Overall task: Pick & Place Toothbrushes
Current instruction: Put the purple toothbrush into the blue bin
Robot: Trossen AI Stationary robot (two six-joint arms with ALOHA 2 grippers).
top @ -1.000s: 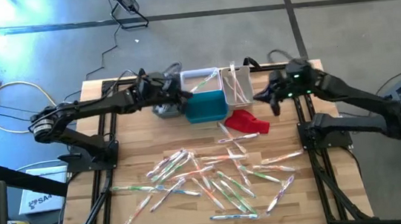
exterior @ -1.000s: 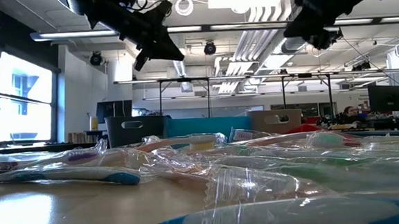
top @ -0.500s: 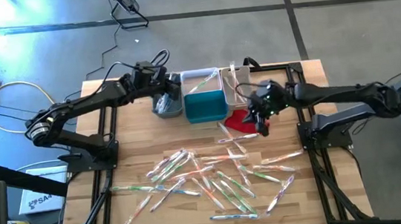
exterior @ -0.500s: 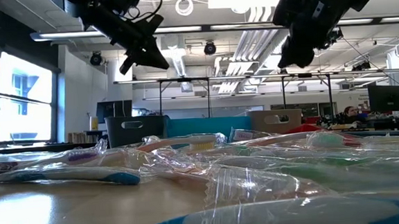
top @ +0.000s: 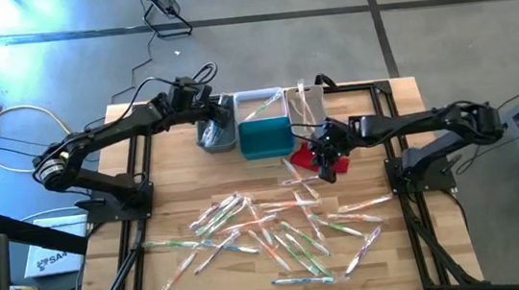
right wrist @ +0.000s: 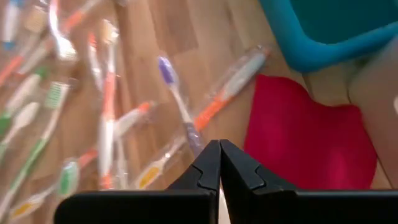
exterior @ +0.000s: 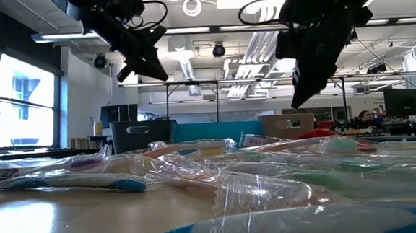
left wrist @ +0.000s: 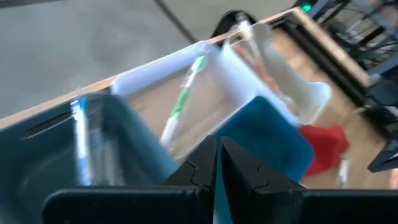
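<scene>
Dozens of wrapped toothbrushes [top: 278,230] lie scattered across the near half of the wooden table [top: 177,183], well apart from the bins at the far edge, so the bulk of the sorting is judged outstanding. Only a few are binned: one green-handled toothbrush [left wrist: 183,99] lies in the white bin [top: 257,105], a blue one [left wrist: 79,134] stands in the grey bin [top: 212,136], and several lean in the beige bin [top: 306,106]. The teal bin [top: 267,139] appears to hold none, though its interior is only partly visible.

Left gripper [top: 211,121] hovers above the grey bin, fingers together, nothing held. Right gripper [top: 327,162] hangs over the red cloth [top: 319,156], just beyond the nearest toothbrushes, fingers pressed together and empty.

Clearance: bins stand touching in a tight row, leaving little room between their walls. Open wood lies left of the grey bin and along both side rails. The pile is dense, with wrappers overlapping, so isolating a single item is judged awkward; outlying brushes near the pile's edge offer easier access
</scene>
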